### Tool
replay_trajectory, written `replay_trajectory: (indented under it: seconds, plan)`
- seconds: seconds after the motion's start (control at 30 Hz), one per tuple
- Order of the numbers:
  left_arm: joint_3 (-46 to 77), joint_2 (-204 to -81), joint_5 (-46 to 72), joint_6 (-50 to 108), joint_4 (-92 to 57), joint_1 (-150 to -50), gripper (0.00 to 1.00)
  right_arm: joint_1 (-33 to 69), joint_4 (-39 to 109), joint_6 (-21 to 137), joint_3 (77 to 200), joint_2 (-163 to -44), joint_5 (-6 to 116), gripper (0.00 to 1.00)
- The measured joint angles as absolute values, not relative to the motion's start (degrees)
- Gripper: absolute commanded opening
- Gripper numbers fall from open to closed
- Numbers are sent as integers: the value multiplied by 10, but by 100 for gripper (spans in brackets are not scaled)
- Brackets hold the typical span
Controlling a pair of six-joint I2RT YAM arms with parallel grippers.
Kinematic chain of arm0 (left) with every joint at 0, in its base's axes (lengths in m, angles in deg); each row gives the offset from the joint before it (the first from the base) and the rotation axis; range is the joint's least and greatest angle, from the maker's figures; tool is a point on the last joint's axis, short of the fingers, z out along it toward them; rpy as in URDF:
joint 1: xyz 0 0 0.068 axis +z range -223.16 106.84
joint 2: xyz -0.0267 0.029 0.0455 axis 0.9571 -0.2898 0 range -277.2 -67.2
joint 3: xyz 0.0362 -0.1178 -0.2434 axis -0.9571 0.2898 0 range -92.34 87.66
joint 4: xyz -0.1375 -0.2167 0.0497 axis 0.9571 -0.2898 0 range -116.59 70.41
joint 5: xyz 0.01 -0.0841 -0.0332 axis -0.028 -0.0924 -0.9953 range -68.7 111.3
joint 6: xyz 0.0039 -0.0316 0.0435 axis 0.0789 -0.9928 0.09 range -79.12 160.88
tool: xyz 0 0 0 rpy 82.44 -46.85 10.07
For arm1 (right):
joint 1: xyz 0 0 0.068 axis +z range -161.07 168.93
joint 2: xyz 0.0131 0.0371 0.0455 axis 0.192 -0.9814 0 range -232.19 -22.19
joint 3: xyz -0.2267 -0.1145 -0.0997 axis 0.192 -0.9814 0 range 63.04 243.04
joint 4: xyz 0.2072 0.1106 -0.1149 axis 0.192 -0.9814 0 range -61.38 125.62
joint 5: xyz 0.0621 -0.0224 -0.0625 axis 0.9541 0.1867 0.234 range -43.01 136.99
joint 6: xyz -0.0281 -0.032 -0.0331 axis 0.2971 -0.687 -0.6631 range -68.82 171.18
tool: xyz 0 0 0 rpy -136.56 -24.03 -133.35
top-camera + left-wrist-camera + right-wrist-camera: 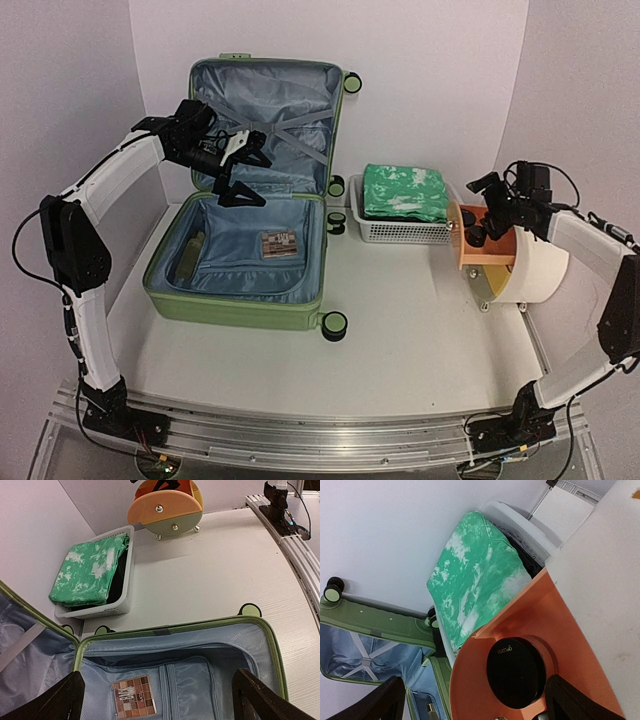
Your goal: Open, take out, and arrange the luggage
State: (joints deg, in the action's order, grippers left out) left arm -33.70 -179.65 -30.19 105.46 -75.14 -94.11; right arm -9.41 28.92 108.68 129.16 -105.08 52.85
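Black wedge-shaped fingers (257,697) of left gripper (157,692) spread above fabric-lined luggage (200,672).

Open luggage (210,647) w/ palette (134,696) inside, basket (126,580) w/ green cloth (87,572) beside

White left arm (108,172) and right arm (588,243), black joints (72,245).
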Motion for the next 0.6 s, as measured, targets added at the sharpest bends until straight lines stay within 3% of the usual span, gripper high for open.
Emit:
replay_trajectory:
  seconds: [0.4,0.6]
  plan:
    - [-337,-1796,-302,1055,-752,-941,100,-88,291,1077,1347,-1053,575,98]
    - [-337,-1796,-302,1056,-757,-941,100,-69,301,994,1408,-1064,623,98]
